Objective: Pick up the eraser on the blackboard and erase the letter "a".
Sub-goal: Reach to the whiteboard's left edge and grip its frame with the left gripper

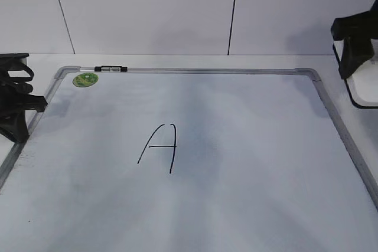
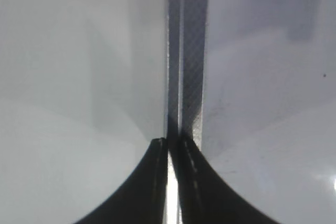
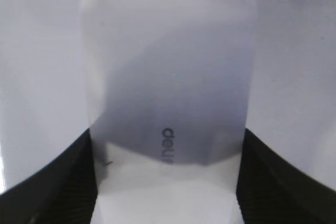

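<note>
The blackboard [image 1: 260, 163] is a white dry-erase board with a silver frame, lying flat and filling the table. A large capital "A" [image 1: 159, 147] is drawn near its middle. No small "a" shows anywhere on it. My right gripper [image 1: 354, 66] is past the board's right edge at the far right. It is shut on the white eraser [image 1: 364, 90], whose dark underside edge shows. In the right wrist view the eraser [image 3: 168, 66] sits between the fingers [image 3: 167, 137], with its grey lettering visible. My left gripper [image 1: 15, 107] is shut and empty over the board's left frame [image 2: 191, 51], as the left wrist view [image 2: 173, 141] shows.
A round green sticker [image 1: 85, 79] sits in the board's far left corner. A small black and silver clip [image 1: 111, 68] is on the far frame rail. A white panelled wall [image 1: 147, 10] stands behind the table.
</note>
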